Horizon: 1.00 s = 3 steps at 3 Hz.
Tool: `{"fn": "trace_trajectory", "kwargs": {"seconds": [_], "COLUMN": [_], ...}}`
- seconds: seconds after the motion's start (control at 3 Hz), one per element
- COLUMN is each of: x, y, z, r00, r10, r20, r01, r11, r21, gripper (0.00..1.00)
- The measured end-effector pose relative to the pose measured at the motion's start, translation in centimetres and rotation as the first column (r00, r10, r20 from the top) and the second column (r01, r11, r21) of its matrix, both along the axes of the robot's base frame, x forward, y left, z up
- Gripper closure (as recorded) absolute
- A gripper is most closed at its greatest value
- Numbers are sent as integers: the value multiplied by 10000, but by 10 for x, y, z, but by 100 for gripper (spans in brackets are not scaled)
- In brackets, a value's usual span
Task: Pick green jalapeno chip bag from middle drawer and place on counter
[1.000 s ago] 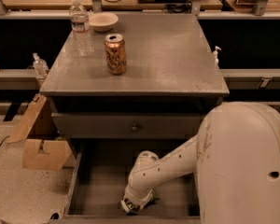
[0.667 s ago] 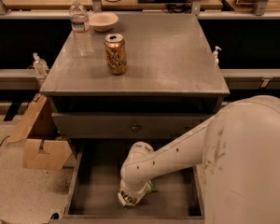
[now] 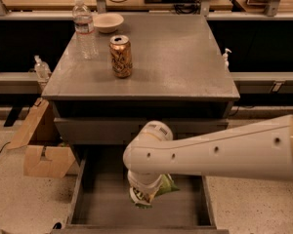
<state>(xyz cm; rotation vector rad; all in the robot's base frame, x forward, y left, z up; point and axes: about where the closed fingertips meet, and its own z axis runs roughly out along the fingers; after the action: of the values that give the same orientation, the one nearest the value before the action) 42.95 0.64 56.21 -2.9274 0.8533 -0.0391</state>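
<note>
The green jalapeno chip bag (image 3: 164, 185) sits crumpled under my wrist, over the floor of the open middle drawer (image 3: 100, 204). My gripper (image 3: 142, 197) points down into the drawer at its middle and is shut on the bag, holding it well above the drawer floor. The white arm reaches in from the right and hides most of the gripper and part of the bag. The counter (image 3: 180, 57) is the grey cabinet top above the drawers.
A gold-brown drink can (image 3: 121, 56), a water bottle (image 3: 84, 28) and a white bowl (image 3: 108, 22) stand on the counter's back left. A closed drawer front (image 3: 88, 130) is above the open drawer. A cardboard box (image 3: 41, 152) lies on the floor at left.
The arm has lifted nearly straight up, well clear of the drawer floor. The green bag now shows at the gripper, raised with it.
</note>
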Motion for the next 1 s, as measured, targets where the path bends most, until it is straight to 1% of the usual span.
{"fn": "trace_trajectory", "kwargs": {"seconds": [0.33, 0.67, 1.0], "x": [-13, -20, -35], "y": [-20, -53, -69], "z": [84, 153, 209], "r00": [9940, 9706, 9432], "r10": [-963, -2146, -2798], "r20": [519, 1087, 1794], "r01": [943, 2036, 2662], "r11": [9948, 9736, 9591], "r21": [392, 1035, 964], "gripper": [100, 100, 100]}}
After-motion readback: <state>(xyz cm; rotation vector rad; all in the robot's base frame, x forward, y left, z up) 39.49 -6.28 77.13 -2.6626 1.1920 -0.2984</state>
